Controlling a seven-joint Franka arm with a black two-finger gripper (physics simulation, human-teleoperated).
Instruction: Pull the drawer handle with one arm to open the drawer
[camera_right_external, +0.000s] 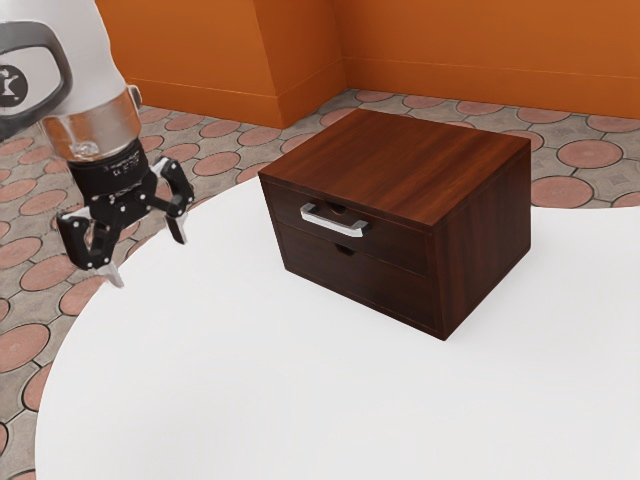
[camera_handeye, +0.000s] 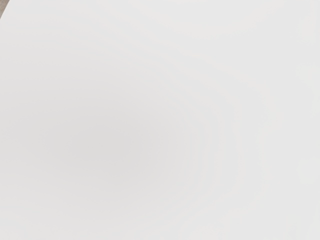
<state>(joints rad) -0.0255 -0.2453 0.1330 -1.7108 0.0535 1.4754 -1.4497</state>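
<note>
A dark wooden two-drawer cabinet (camera_right_external: 420, 210) stands on the round white table (camera_right_external: 300, 400). Its upper drawer (camera_right_external: 350, 228) carries a silver bar handle (camera_right_external: 333, 219) and sits flush with the front; the lower drawer (camera_right_external: 345, 270) has just a small notch. My black gripper (camera_right_external: 148, 257) hangs open at the exterior view's left, above the table's edge and well away from the handle, with nothing between its fingers. Under my hand the wrist view takes in plain white table surface (camera_handeye: 160, 120).
The floor (camera_right_external: 200, 140) around the table is paved with round reddish tiles, and orange walls (camera_right_external: 400, 40) rise behind. Bare white tabletop spreads between my gripper and the cabinet's front.
</note>
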